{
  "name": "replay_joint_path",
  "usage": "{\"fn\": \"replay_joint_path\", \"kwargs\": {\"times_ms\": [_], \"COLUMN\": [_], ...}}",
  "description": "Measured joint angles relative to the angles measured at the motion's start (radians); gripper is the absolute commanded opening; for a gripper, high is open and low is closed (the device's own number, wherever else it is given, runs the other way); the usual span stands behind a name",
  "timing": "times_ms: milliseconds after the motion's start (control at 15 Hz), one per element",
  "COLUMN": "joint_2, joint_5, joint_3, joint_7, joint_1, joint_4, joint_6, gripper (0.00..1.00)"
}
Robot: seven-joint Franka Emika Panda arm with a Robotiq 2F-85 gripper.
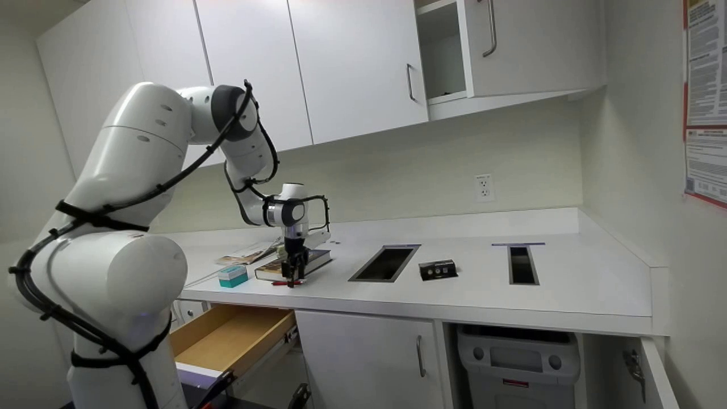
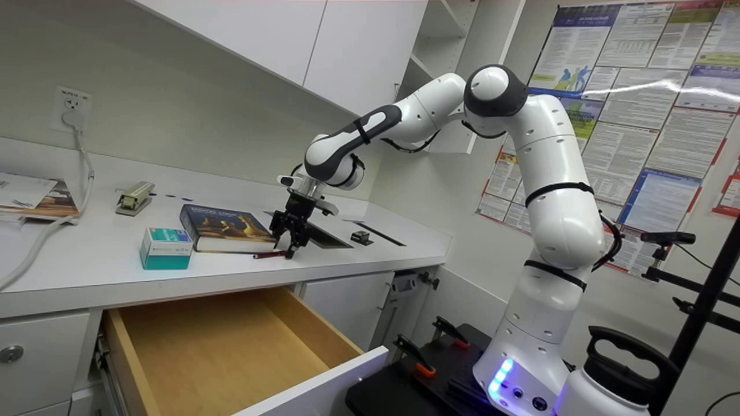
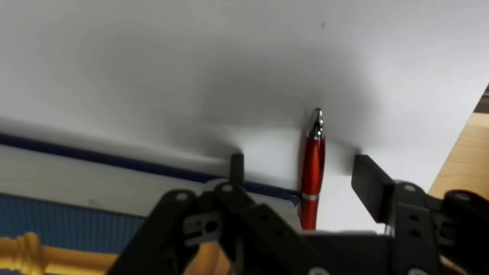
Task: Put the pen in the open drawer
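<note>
A red pen (image 3: pixel 313 164) with a silver tip lies on the white counter, against the corner of a thick book. It also shows in both exterior views (image 1: pixel 279 283) (image 2: pixel 266 254). My gripper (image 3: pixel 298 168) is open. Its two fingers are on either side of the pen, apart from it, low at the counter; the pen's rear end is hidden behind the gripper. The gripper also shows in both exterior views (image 1: pixel 293 279) (image 2: pixel 283 245). The open drawer (image 2: pixel 225 341) is pulled out below the counter, with a bare tan inside; it also shows in an exterior view (image 1: pixel 238 335).
The thick book (image 2: pixel 228 225) lies right beside the gripper. A teal and white box (image 2: pixel 166 251) stands near the counter's front edge. A stapler (image 2: pixel 135 197) and papers (image 2: pixel 34 196) are farther along. A small black object (image 1: pixel 438 270) and counter cutouts (image 1: pixel 386 264) lie on the other side.
</note>
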Motion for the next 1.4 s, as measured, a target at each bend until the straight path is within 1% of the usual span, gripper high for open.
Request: {"fn": "replay_joint_path", "kwargs": {"times_ms": [67, 133, 200, 333, 400, 467, 533, 800, 933, 1133, 1267, 1400], "joint_2": [0.001, 0.001, 0.001, 0.001, 0.001, 0.000, 0.000, -0.007, -0.034, -0.115, -0.178, -0.233], "joint_5": [0.000, 0.000, 0.000, 0.000, 0.000, 0.000, 0.000, 0.000, 0.000, -0.022, -0.046, -0.044], "joint_3": [0.000, 0.000, 0.000, 0.000, 0.000, 0.000, 0.000, 0.000, 0.000, 0.000, -0.001, 0.005], "joint_7": [0.000, 0.000, 0.000, 0.000, 0.000, 0.000, 0.000, 0.003, 0.018, 0.076, 0.135, 0.177], "joint_1": [0.000, -0.001, -0.002, -0.004, -0.005, -0.007, -0.008, -0.011, -0.011, -0.009, -0.001, 0.009], "joint_4": [0.001, 0.005, 0.008, 0.011, 0.012, 0.012, 0.012, 0.010, -0.007, -0.075, -0.139, -0.208], "joint_6": [0.000, 0.000, 0.000, 0.000, 0.000, 0.000, 0.000, 0.000, 0.000, -0.015, -0.040, -0.063], "gripper": [0.34, 0.27, 0.18, 0.05, 0.01, 0.01, 0.04, 0.04, 0.04, 0.04, 0.04, 0.04]}}
